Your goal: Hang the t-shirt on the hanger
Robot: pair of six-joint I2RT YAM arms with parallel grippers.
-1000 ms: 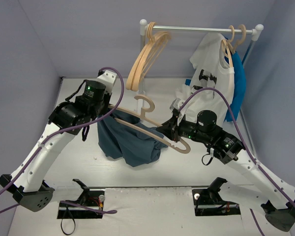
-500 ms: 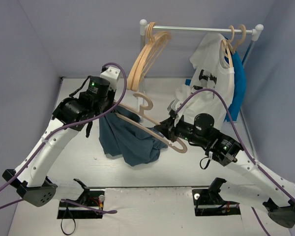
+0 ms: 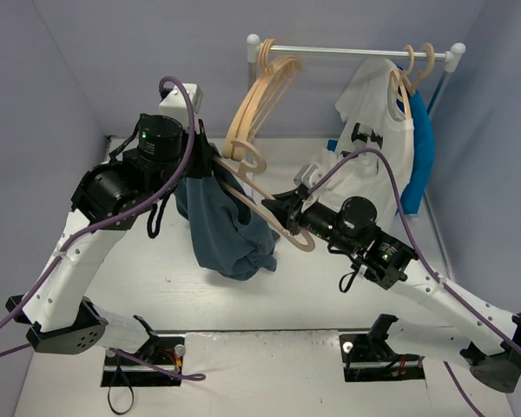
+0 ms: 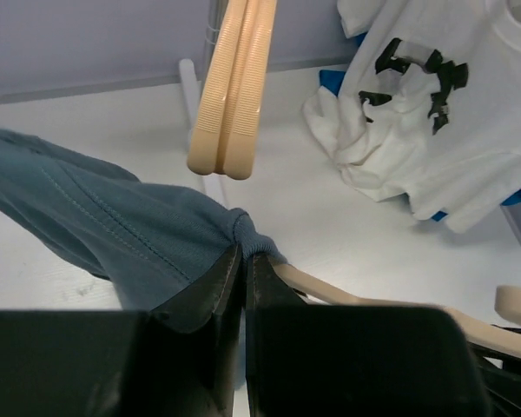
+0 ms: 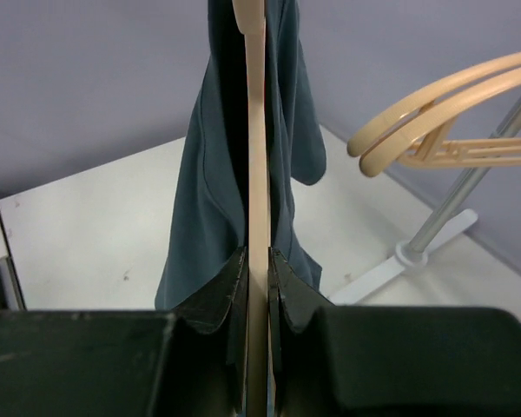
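The slate-blue t-shirt (image 3: 230, 230) hangs from the pale wooden hanger (image 3: 304, 241), draped over its left arm and lifted above the table. My left gripper (image 3: 210, 165) is shut on the shirt's fabric at the hanger's left end. In the left wrist view its gripper (image 4: 243, 254) pinches the t-shirt (image 4: 113, 226) beside the hanger (image 4: 373, 300). My right gripper (image 3: 282, 217) is shut on the hanger's right arm. In the right wrist view its gripper (image 5: 257, 254) clamps the hanger (image 5: 256, 130), with the t-shirt (image 5: 208, 174) hanging on both sides of it.
A clothes rack (image 3: 356, 52) stands at the back. Spare wooden hangers (image 3: 256, 104) hang at its left end, close to the held hanger's hook. A white printed t-shirt (image 3: 378, 130) and a bright blue garment (image 3: 424, 148) hang at its right. The rack's foot (image 5: 417, 252) rests on the table.
Both arms have lifted the hanger and shirt and carried them back toward the rack. The left arm rose most, and the shirt now hangs longer and straighter.
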